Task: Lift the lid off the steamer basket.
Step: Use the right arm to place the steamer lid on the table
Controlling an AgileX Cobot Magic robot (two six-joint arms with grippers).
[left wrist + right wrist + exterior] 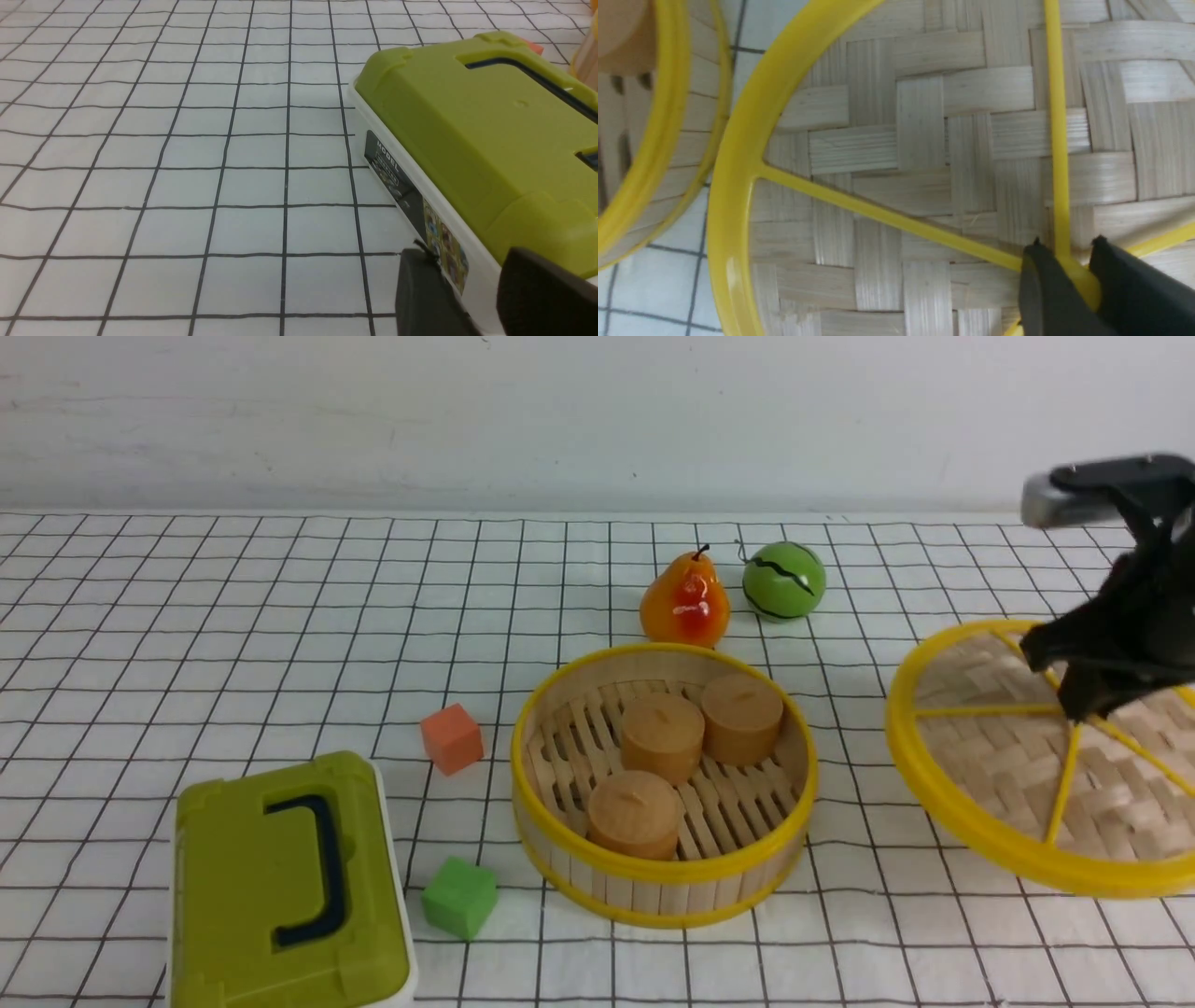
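Note:
The steamer basket [653,891] stands uncovered in the middle of the table, holding three tan cylinders [663,735]. The lid [990,756], woven bamboo with a yellow rim and spokes, hangs tilted to the right of the basket, clear of it. My right gripper [1074,700] is shut on the lid's yellow centre knob [1083,284]. In the right wrist view the lid [920,140] fills the frame, the right gripper [1066,252] pinches the knob, and the basket [668,140] shows at the edge. In the left wrist view, the left gripper [467,261] stands open beside the green box, holding nothing.
An olive-green and white box [280,887] sits at the front left. An orange cube [452,737] and a green cube [459,896] lie left of the basket. A pear [685,602] and a green ball [784,581] stand behind it.

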